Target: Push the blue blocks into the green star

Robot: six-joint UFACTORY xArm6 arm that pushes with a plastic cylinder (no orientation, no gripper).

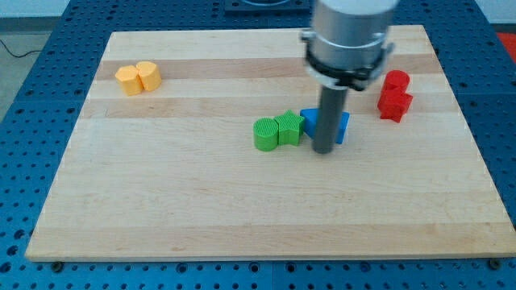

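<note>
The green star (288,128) sits near the board's middle, touching a green cylinder (265,134) on its left. A blue block (310,122) lies right against the star's right side, and a second blue piece (344,127) shows just right of the rod. Their shapes are partly hidden by the rod. My tip (324,151) rests on the board in front of the blue blocks, between the two visible blue parts, touching or almost touching them.
Two yellow-orange blocks (138,77) sit together at the board's upper left. Two red blocks (394,95) sit together at the right, near the blue blocks. The wooden board (161,201) lies on a blue perforated table.
</note>
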